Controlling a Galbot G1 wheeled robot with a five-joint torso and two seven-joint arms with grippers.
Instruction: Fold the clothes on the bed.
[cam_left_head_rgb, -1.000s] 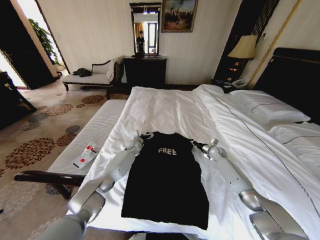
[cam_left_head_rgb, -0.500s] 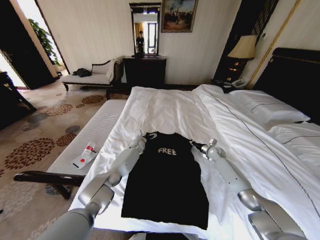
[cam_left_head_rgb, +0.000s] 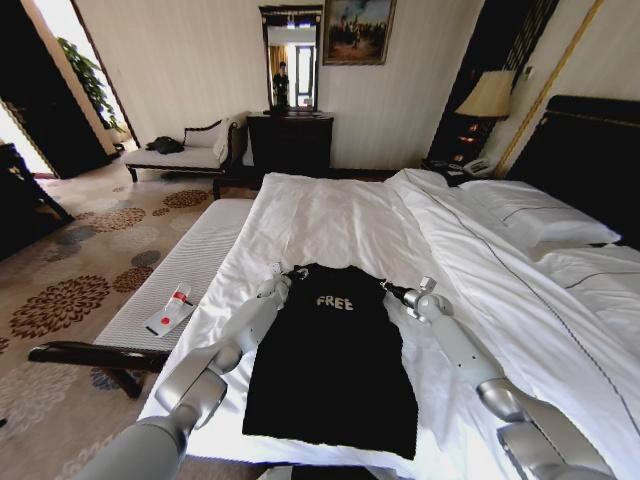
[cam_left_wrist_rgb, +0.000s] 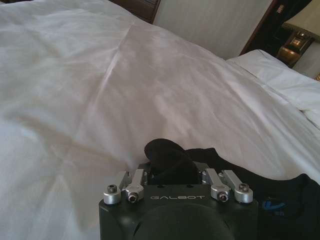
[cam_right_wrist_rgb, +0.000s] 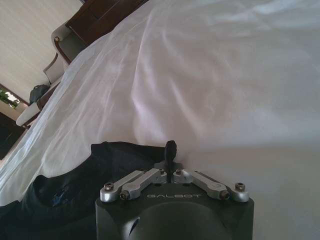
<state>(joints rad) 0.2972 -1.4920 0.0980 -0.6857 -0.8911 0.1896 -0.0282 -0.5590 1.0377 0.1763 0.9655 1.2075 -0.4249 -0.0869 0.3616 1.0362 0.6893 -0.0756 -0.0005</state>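
Left tool closing on one shoulder of the black T-shirt, right tool clenched on the other. Shirt spread flat on the bed, hem toward the robot.

The left pincer has shifted slightly back outward along the T-shirt's shoulder.
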